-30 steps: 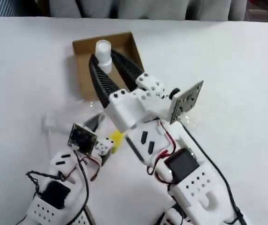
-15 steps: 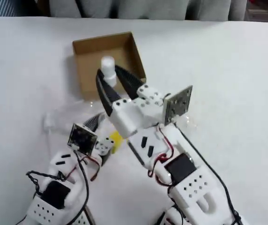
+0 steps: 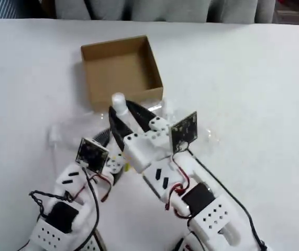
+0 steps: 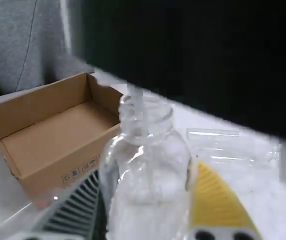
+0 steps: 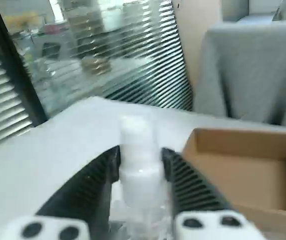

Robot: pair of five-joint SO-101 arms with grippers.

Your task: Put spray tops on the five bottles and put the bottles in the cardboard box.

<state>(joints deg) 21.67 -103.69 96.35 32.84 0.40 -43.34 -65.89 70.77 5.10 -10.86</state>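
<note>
My right gripper [image 3: 120, 106] [image 5: 140, 156] is shut on a white spray top [image 3: 119, 101] [image 5: 139, 165], held upright just in front of the cardboard box [image 3: 120, 68] [image 5: 253, 170]. Below it, my left gripper [image 3: 110, 141] [image 4: 148, 192] is shut on a clear bottle [image 4: 148, 170], held upright between a grey ribbed finger [image 4: 77, 210] and a yellow one [image 4: 218, 200]. The spray top's thin tube [image 4: 135, 107] hangs at the bottle's open neck. The box is empty.
More clear bottles lie flat on the white table beside the arms [image 3: 68, 130] [image 3: 207, 137] [image 4: 233, 145]. The box stands at the far middle of the table. Grey fabric hangs behind the table's far edge.
My right gripper has carried the spray top back from over the box toward me, to just above the bottle in the left gripper. The left arm has stayed put.
</note>
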